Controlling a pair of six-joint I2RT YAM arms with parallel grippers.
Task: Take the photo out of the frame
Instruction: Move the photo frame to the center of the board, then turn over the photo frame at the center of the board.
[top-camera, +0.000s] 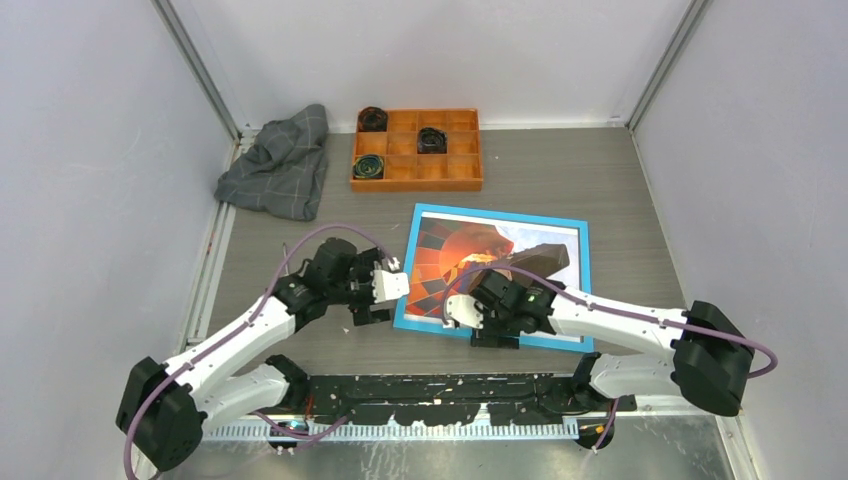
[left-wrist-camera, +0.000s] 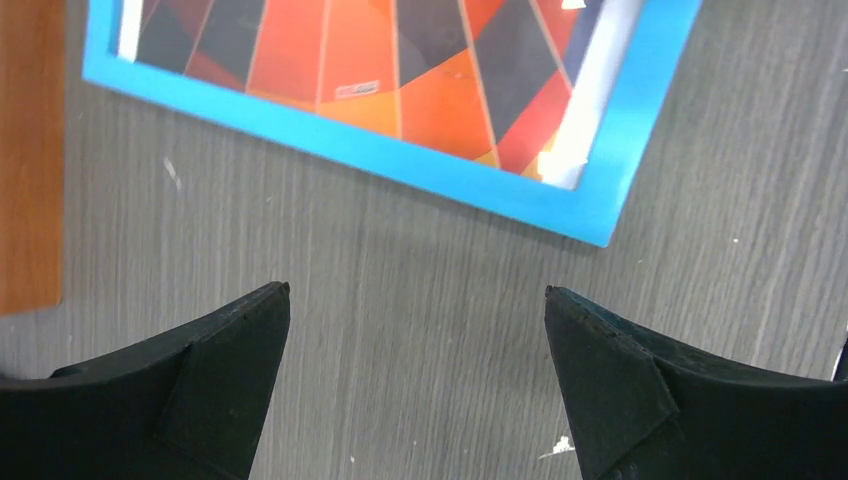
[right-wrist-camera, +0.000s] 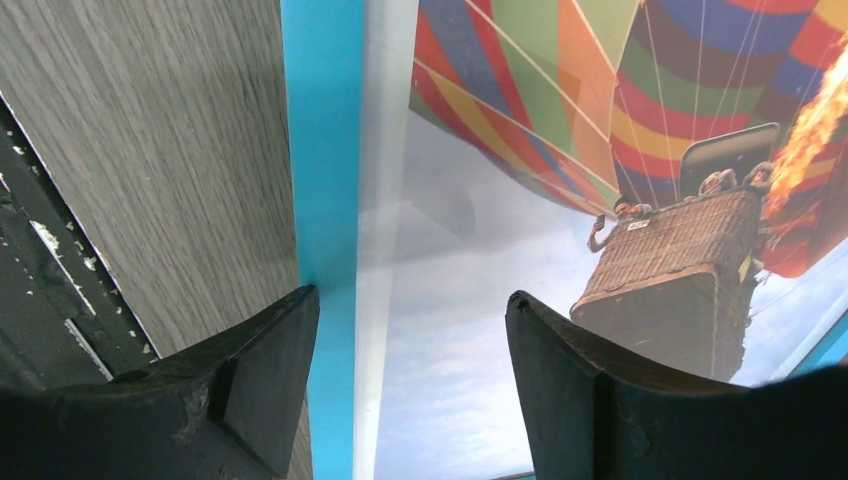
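A grey wood-grain table (top-camera: 620, 200) sits between pale walls, with a black mounting rail (top-camera: 450, 395) along its near edge.

The frame (top-camera: 500, 213) lies flat on the table with its bright blue border facing up. The photo (top-camera: 450, 260) is inside it, showing the orange checkered balloon and pale sky.

The left gripper (left-wrist-camera: 417, 295) hovers over bare table with its jaws spread wide and nothing between them. Ahead of those jaws, and clear of both fingertips, is one corner of the frame. Its blue edge runs slantwise across the gap, and orange and dark balloon panels show beyond it.

The right gripper (right-wrist-camera: 412, 295) is low over the frame's near side, and its jaws are also parted and hold nothing. The blue border runs up between them, close to one fingertip, with table grain and the rail outside that finger. The other finger hangs over the photo's cloudy sky. The wicker basket and striped balloon are ahead of that finger and off to its outer side. I cannot tell whether either fingertip touches the surface.

Far beyond both pairs of jaws, an orange compartment tray (top-camera: 417, 183) holds dark round items (top-camera: 431, 139). A crumpled grey cloth (top-camera: 280, 165) lies beside the tray.
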